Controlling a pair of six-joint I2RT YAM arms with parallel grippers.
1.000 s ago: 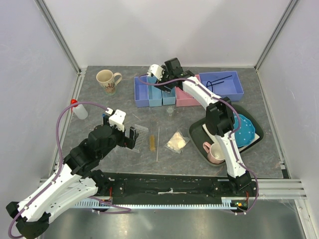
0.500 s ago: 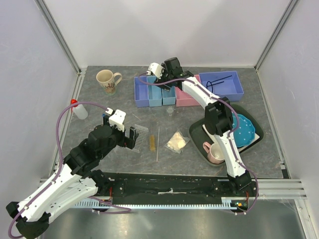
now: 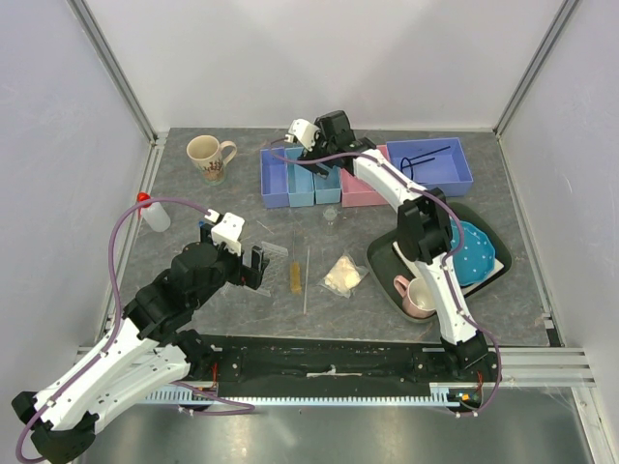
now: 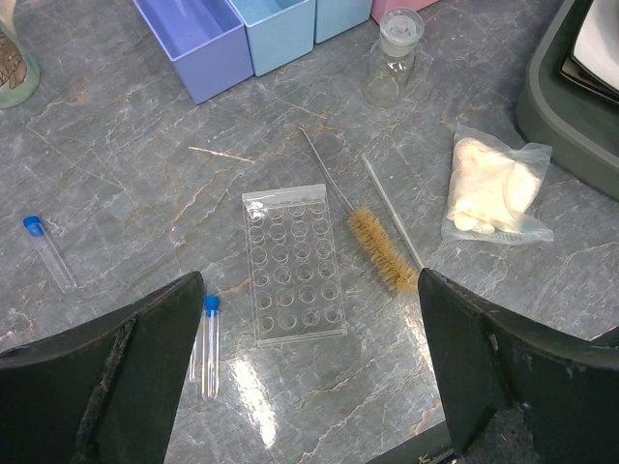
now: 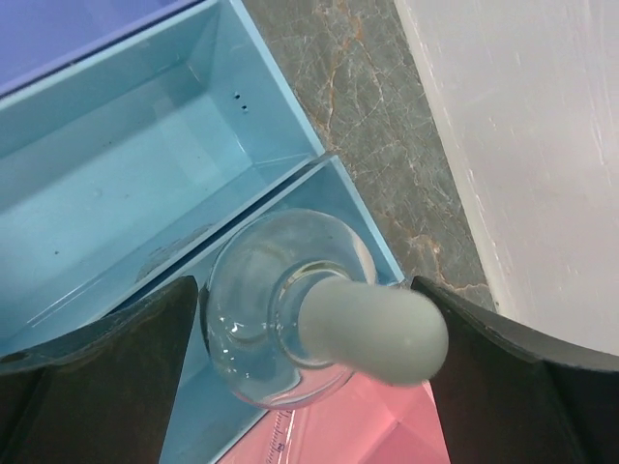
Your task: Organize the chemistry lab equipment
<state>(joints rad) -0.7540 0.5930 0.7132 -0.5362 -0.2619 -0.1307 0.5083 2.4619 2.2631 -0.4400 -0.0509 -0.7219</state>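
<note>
My right gripper [image 3: 315, 155] [image 5: 305, 300] is open around a clear bottle [image 5: 256, 319] with a white stopper [image 5: 372, 329]. The bottle is in a light-blue bin [image 5: 145, 193]. My left gripper [image 3: 256, 269] [image 4: 309, 290] is open and empty above the clear rack [image 4: 293, 263]. Two blue-capped tubes [image 4: 210, 343] [image 4: 46, 251] lie left of the rack. An amber brush [image 4: 380, 246], a thin rod [image 4: 392, 208] and a whitish bag [image 4: 493, 188] lie to its right. A second stoppered bottle [image 4: 392, 58] stands near the bins. The red-capped squeeze bottle [image 3: 153, 213] lies far left. A black wire ring on a rod [image 3: 426, 155] lies in the back right blue bin.
Purple [image 3: 276, 179], light-blue and pink bins [image 3: 363, 188] stand in a row at the back. A beige mug [image 3: 207, 155] is at the back left. A dark tray [image 3: 382, 261] on the right holds a pink mug [image 3: 418, 295] and a blue dotted plate [image 3: 476, 253].
My right gripper has shifted slightly toward the back. The left arm has not moved.
</note>
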